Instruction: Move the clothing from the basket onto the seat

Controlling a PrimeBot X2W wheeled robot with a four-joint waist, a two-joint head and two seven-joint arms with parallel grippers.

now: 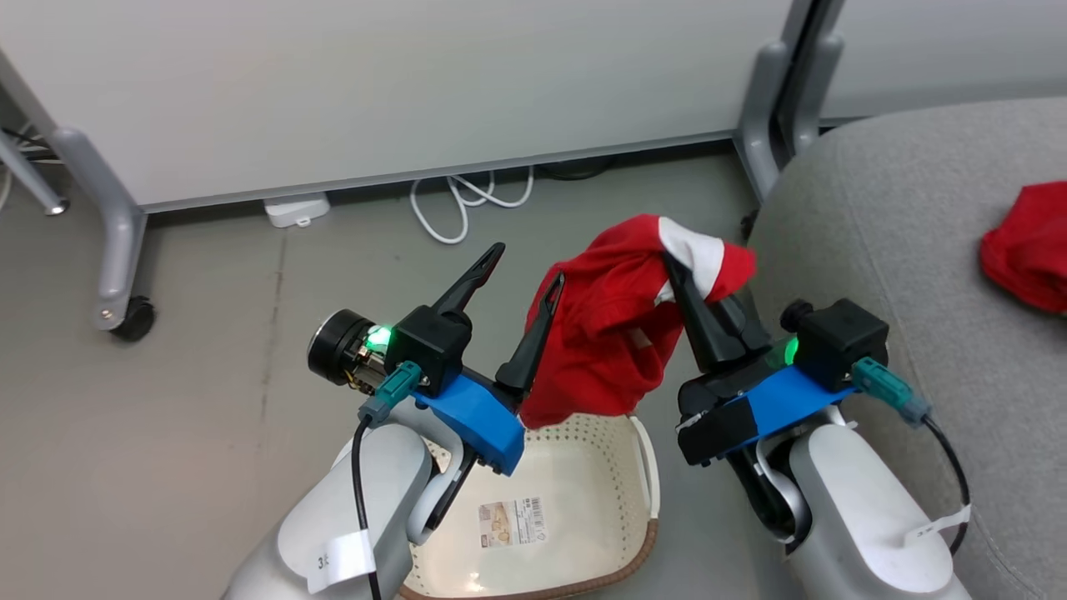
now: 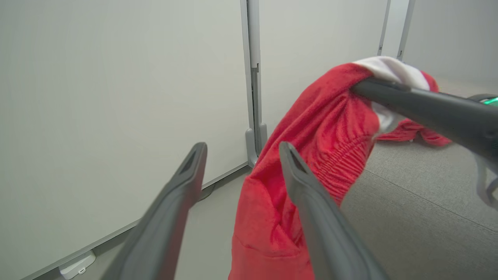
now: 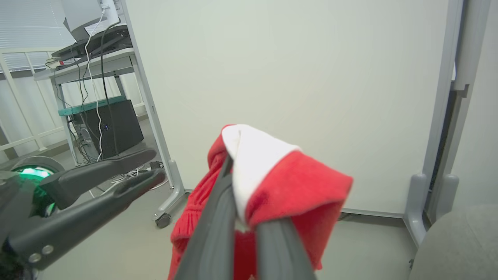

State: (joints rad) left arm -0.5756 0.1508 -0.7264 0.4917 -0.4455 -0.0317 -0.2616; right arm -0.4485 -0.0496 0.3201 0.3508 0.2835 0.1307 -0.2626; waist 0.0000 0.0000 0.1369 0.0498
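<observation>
We hold a red garment [image 1: 608, 333] over the basket [image 1: 575, 442], right gripper [image 1: 679, 279] pinching, left gripper [image 1: 528, 263] spread; the seat [image 1: 875, 233] likely comes next.

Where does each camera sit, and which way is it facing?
Head view: on the head, looking down at the basket and seat; shows the open left gripper, the right gripper shut on the red garment, both pale forearms.
Left wrist view: on the left wrist, looking along the left gripper toward the white partition.
Right wrist view: on the right wrist, looking along the right gripper toward the partition.
Shared: both wrist views show the garment and the other arm's gripper.
</observation>
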